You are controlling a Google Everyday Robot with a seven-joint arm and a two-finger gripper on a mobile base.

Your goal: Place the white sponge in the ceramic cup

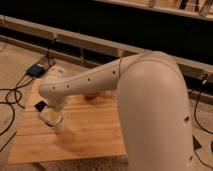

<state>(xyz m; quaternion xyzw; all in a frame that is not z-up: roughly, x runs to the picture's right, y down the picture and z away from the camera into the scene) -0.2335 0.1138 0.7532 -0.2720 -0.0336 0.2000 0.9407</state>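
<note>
- While the gripper [49,111] hangs at the near left of the wooden table [90,135], right over the ceramic cup [56,121], I cannot tell its state.
- White sponge: not visible, so placement seems close, unconfirmed.

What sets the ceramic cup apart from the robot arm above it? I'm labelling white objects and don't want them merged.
The ceramic cup is small and stands upright on the wooden table; the robot arm is huge and slants across it. The gripper sits at the cup's rim. Both are pale white.
</note>
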